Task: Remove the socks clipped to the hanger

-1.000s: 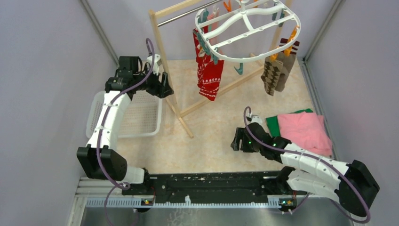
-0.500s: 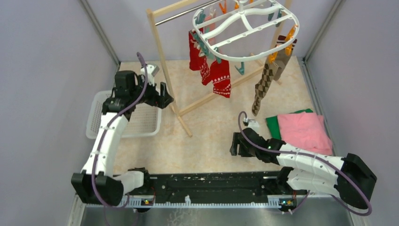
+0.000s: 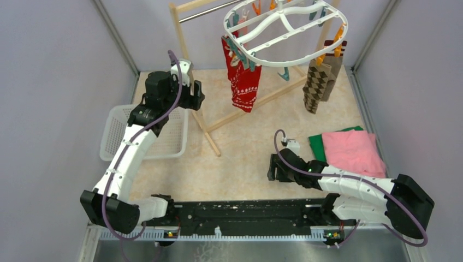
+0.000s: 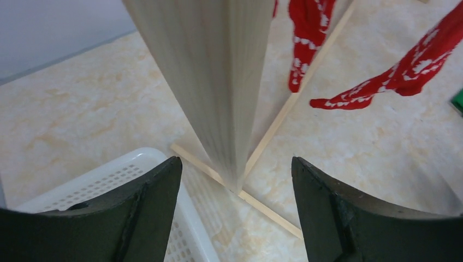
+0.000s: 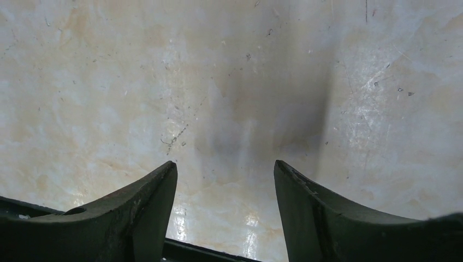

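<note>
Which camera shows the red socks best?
The top camera: the red socks hang almost whole there. The left wrist camera catches only their lower ends; the right wrist camera shows none.

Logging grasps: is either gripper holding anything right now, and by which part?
Nothing is held. Both the left gripper and right gripper are open and empty.

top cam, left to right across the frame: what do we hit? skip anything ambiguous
basket → left pincer → red socks → right pincer → argyle socks → pink cloth
</note>
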